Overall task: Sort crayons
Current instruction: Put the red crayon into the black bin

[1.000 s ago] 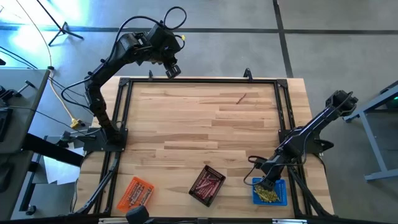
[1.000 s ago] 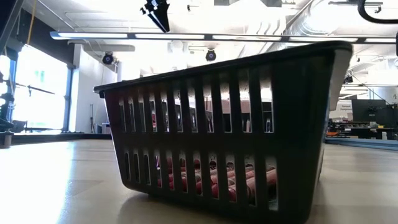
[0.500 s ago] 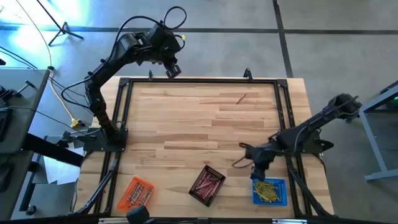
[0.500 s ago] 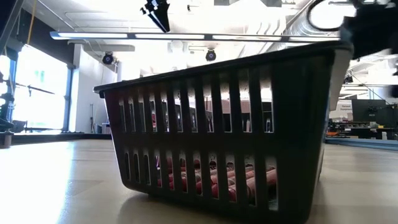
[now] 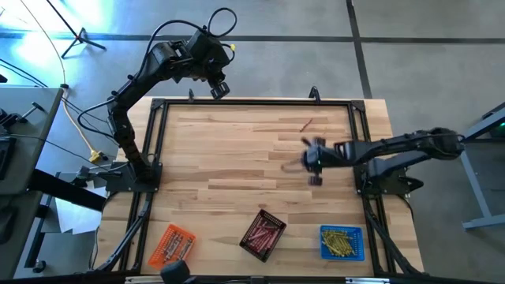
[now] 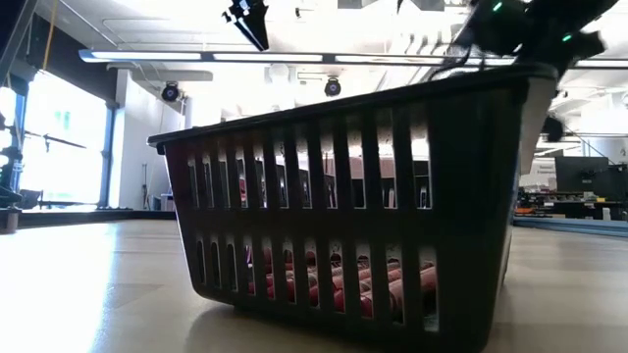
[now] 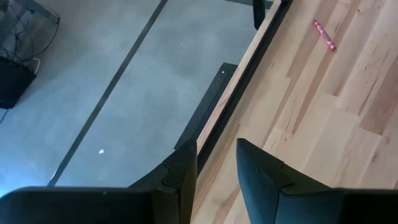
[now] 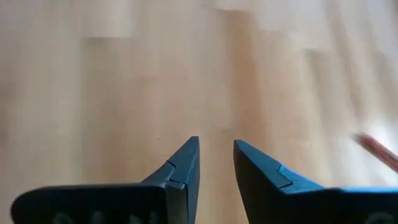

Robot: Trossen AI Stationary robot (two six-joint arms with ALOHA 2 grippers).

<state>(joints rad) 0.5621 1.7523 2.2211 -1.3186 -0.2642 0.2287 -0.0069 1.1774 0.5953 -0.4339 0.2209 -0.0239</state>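
Right tool (image 5: 314,164): hung over the middle of the desk (image 5: 237,158), probably heading for the stray crayon (image 5: 305,124) near the far edge; fingers parted by a narrow gap, nothing between them.
Left tool (image 5: 220,88): parked past the desk's far edge, clear of the work; fingers slightly apart, empty.
Crayons: yellow ones lay in the blue tray (image 5: 342,243), reddish ones in the black tray (image 5: 263,234), others in the orange tray (image 5: 172,244), so colours stayed apart.

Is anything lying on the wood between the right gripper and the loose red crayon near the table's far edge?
Nothing visible does. The right gripper is empty above bare wooden table, and the thin red crayon lies alone beyond it; all three trays sit at the near edge.
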